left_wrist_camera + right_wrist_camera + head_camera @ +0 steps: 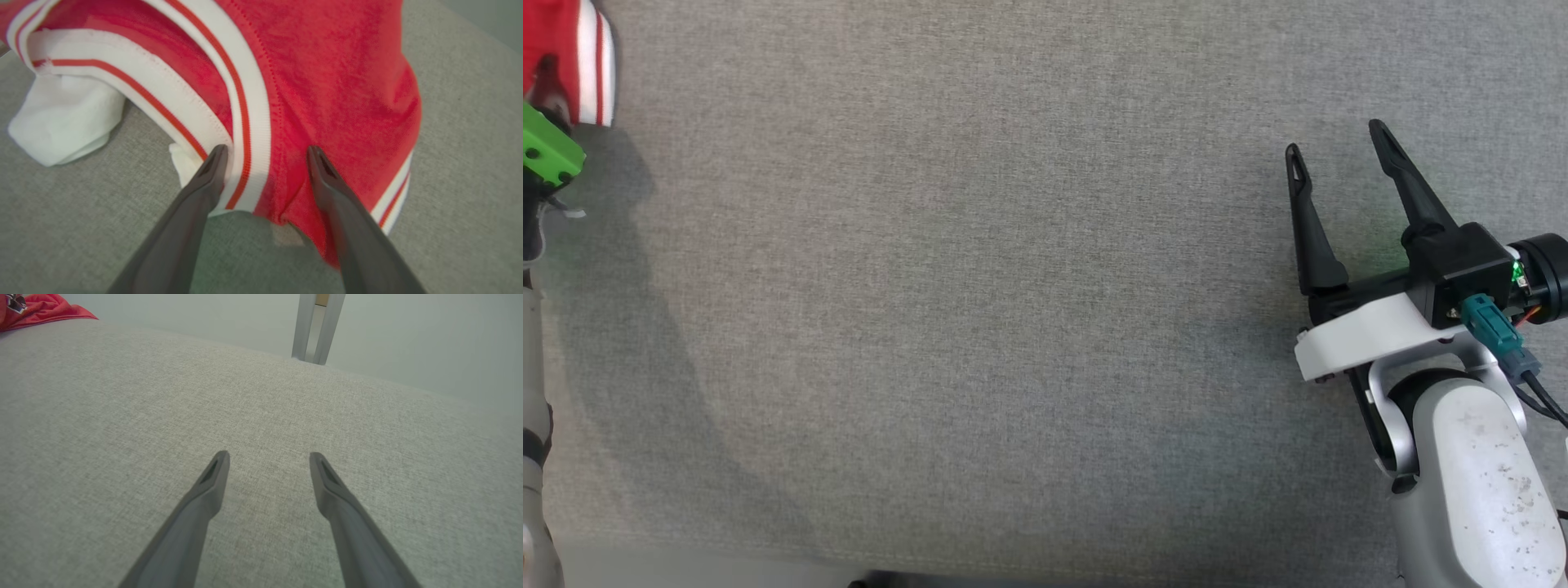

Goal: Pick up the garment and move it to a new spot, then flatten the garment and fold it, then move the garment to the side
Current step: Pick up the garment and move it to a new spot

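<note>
Just at garment [335, 81], splayed left gripper [265, 152]

I see garment [335, 81] ahead of left gripper [266, 150]: bright red, white bands, each carrying thin red stripe; plain white portion off to gripper's left. Fingers of both grippers dark grey. Tabletop [980, 286] under right gripper [1335, 139]: mottled light grey weave. Behind right gripper I note white bracket [1364, 335], teal connector [1490, 322], green glow.
</note>
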